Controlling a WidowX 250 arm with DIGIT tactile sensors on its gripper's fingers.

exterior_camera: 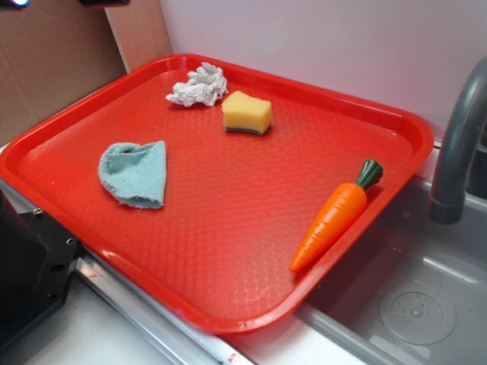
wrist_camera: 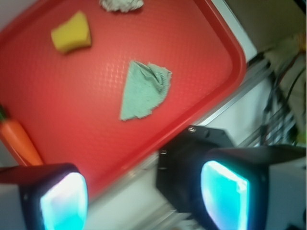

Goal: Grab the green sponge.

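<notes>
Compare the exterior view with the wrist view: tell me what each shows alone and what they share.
Only the exterior view shows the grey faucet, the sink basin, and the sponge's dark green layer, facing down. Only the wrist view shows the tool up close, its two pads spread apart above the tray's near edge, and loose cables beside the tray. Both show the red tray holding the green sponge, the teal cloth, the white rag and the toy carrot.
</notes>
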